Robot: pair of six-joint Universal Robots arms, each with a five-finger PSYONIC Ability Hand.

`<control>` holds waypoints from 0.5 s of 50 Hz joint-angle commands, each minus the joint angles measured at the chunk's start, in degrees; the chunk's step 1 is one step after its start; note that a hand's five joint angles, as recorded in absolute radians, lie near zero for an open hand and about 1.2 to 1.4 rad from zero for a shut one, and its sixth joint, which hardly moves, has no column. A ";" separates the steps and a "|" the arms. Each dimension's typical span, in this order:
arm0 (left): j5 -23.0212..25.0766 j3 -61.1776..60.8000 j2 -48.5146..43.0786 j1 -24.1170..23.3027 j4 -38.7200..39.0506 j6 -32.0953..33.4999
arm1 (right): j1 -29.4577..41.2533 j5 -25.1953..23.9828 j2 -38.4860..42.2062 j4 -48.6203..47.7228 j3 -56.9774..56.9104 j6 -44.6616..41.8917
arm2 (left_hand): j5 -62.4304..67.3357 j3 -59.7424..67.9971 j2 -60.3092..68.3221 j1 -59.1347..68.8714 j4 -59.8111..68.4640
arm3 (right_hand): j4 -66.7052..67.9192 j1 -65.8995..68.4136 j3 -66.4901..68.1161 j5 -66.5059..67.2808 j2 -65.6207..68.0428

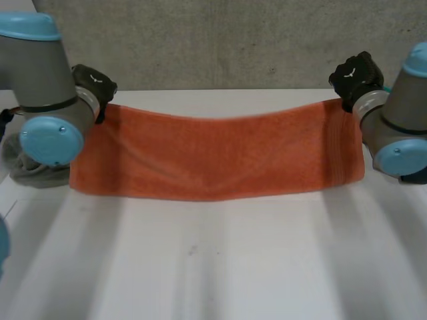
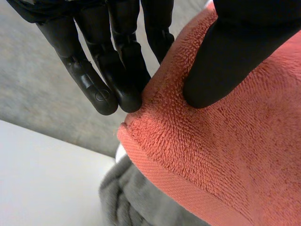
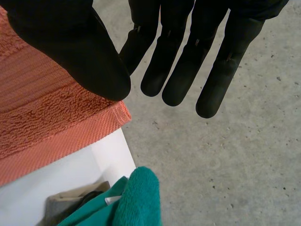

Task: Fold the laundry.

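An orange towel (image 1: 213, 157) hangs stretched between my two hands above the white table (image 1: 213, 267), its lower edge sagging near the tabletop. My left hand (image 1: 93, 83) holds the towel's upper left corner. In the left wrist view its thumb and fingers (image 2: 117, 61) pinch the terry cloth (image 2: 225, 155) just by the hemmed corner. My right hand (image 1: 357, 77) holds the upper right corner. In the right wrist view its thumb (image 3: 70, 42) presses on the towel (image 3: 42, 117) close to the hem, with the straight fingers behind the cloth's edge.
A crumpled grey cloth (image 1: 27, 167) lies at the table's left side under my left arm, also below the towel corner (image 2: 136, 202). A teal cloth (image 3: 136, 197) lies at the table's right side. A concrete surface lies behind the table.
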 commanded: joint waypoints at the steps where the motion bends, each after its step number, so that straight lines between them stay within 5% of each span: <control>1: -1.09 6.00 -6.13 -0.11 -1.19 2.63 | 0.35 0.26 7.62 -1.76 -6.84 -3.64 | 13.44 11.60 11.36 13.48 11.37 | 11.46 15.07 11.58 10.81 12.14; 10: -0.48 16.46 -6.57 -0.37 12.17 2.54 | 1.58 2.98 8.50 -18.89 -16.77 6.12 | 13.44 11.60 11.36 13.48 11.37 | 11.46 15.07 11.58 10.81 12.14; 17: -0.56 18.14 -5.96 -0.64 16.65 1.93 | 2.02 2.63 7.98 -23.21 -16.87 6.38 | 13.44 11.60 11.36 13.48 11.37 | 11.46 15.07 11.58 10.81 12.14; 25: -4.96 15.77 -4.02 1.03 20.61 -7.56 | 1.05 5.36 6.84 -25.50 -15.73 13.06 | 13.44 11.60 11.36 13.48 11.37 | 11.46 15.07 11.58 10.81 12.14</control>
